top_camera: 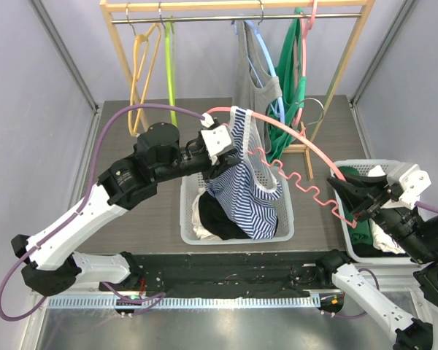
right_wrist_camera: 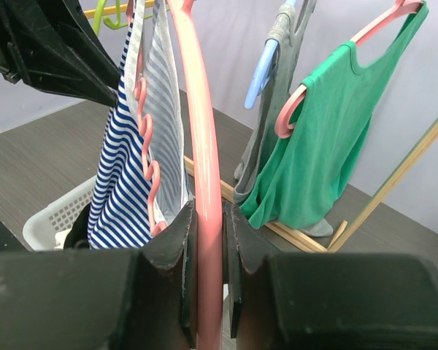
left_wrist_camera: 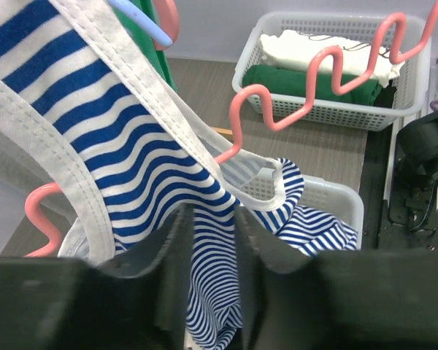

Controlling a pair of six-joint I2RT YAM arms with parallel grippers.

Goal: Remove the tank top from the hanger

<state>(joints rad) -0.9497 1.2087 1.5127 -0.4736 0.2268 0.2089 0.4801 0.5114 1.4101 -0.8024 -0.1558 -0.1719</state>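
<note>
A blue-and-white striped tank top hangs on a pink hanger held level above the middle white basket. My left gripper is closing on the top's fabric near its shoulder; in the left wrist view the stripes run between my fingers and the hanger's wavy bar lies beyond. My right gripper is shut on the hanger's smooth arm at its right end. The tank top also shows in the right wrist view, hanging down from the hanger.
A wooden clothes rack at the back holds a grey top on a blue hanger, a green top on a pink hanger, and empty orange and green hangers. A second basket with folded clothes stands at right.
</note>
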